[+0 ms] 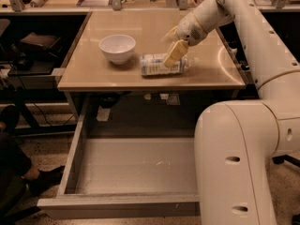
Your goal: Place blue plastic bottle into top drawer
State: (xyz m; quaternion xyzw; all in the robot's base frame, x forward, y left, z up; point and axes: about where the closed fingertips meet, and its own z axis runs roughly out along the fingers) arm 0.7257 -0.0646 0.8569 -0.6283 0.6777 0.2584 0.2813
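End effector [171,46] at blue plastic bottle [152,64] (top drawer [136,168] open).

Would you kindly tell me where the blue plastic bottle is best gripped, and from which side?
Grip the blue plastic bottle across its mid-body, from above: it lies on its side, long axis left-right. The end effector hangs open over its middle.

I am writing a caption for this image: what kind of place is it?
Probably a robotics lab or workshop: a table with its top drawer open, cluttered benches around, and the gripper at the blue plastic bottle beside a bowl.
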